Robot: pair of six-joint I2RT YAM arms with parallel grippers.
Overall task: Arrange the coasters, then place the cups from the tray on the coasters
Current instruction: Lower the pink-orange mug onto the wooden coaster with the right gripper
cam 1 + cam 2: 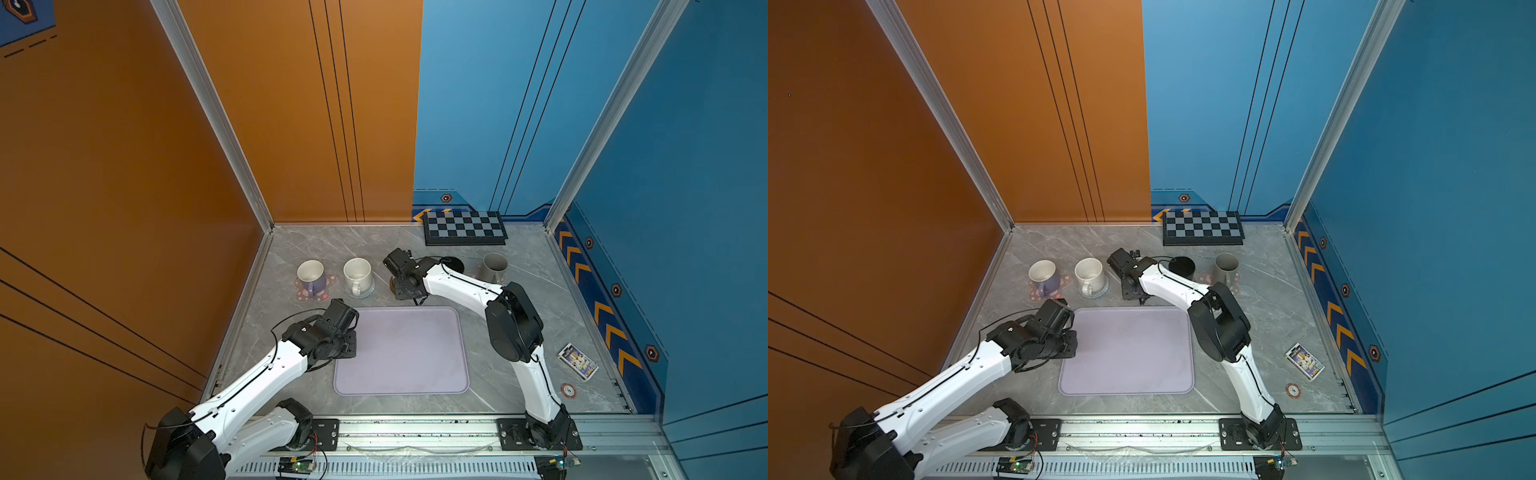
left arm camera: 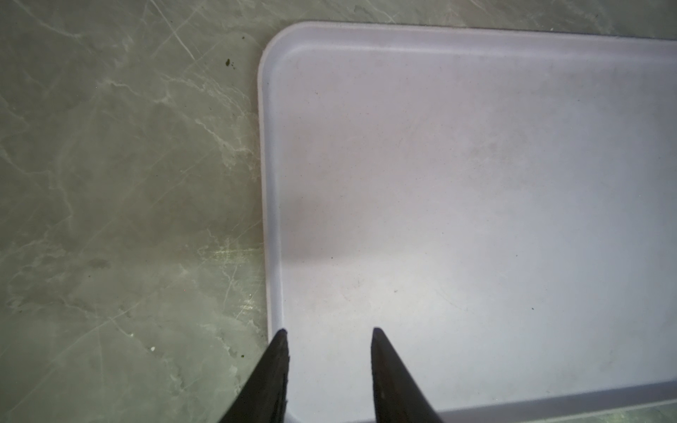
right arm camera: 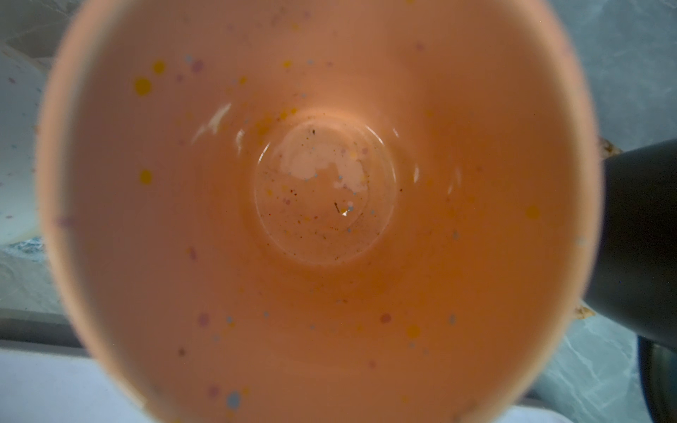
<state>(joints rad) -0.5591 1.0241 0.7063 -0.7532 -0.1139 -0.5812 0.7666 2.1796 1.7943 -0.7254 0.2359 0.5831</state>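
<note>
The lavender tray (image 1: 415, 382) lies bare in mid-table. My left gripper (image 2: 328, 331) hangs open over its left edge, holding nothing; it also shows in a top view (image 1: 349, 345). Behind the tray, a lavender cup (image 1: 311, 274) stands on a pink flower coaster (image 1: 301, 293). A white cup (image 1: 358, 274) stands on a spiral coaster (image 1: 368, 291). Further right are a black cup (image 1: 1181, 266) and a grey cup (image 1: 494, 267). My right gripper (image 1: 406, 289) points down between the white and black cups. The orange cup (image 3: 322, 183) fills its wrist view and hides the fingers; the grip reads as shut on it.
A black-and-grey chequered board (image 1: 464, 227) lies flat at the back wall. A small printed box (image 1: 578, 361) and a red-and-white disc (image 1: 568, 390) lie at the right front. Walls close in the left, back and right sides.
</note>
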